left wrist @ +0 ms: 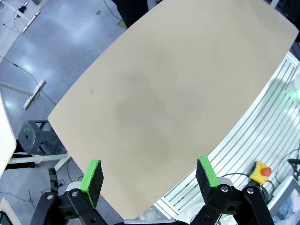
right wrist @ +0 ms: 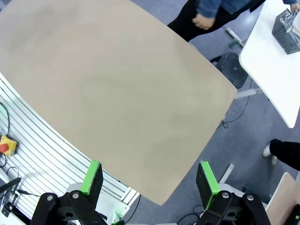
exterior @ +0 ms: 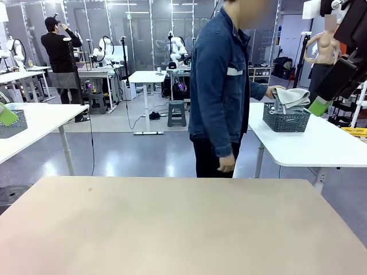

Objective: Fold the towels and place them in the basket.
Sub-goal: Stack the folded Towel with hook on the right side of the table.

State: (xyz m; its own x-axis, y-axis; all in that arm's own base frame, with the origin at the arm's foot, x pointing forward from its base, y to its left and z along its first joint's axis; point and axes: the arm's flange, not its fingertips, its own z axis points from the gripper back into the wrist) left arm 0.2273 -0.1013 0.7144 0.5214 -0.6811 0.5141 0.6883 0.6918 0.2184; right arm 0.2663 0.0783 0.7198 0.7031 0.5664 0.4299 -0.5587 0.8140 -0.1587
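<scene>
Meanwhile the left gripper (left wrist: 150,180) and right gripper (right wrist: 150,180) hang above the bare beige table (exterior: 172,229), jaws spread wide, holding nothing. Beyond, the person (exterior: 221,86) reaches a hand (exterior: 274,91) onto grey towels (exterior: 291,98) heaped in the dark basket (exterior: 285,120) on a white side table (exterior: 309,146).

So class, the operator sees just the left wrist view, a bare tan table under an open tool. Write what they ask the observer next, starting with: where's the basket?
Observer: The basket sits on a white side table beyond the tan table, toward the robot's right.
Operator: And the towels?
Observer: A grey towel lies in the basket; I can't tell whether there's a second.
Operator: Is anyone touching it?
Observer: The person's hand is at the towel.
Operator: And the right tool?
Observer: The right tool hangs open above the tan table, holding nothing.
</scene>
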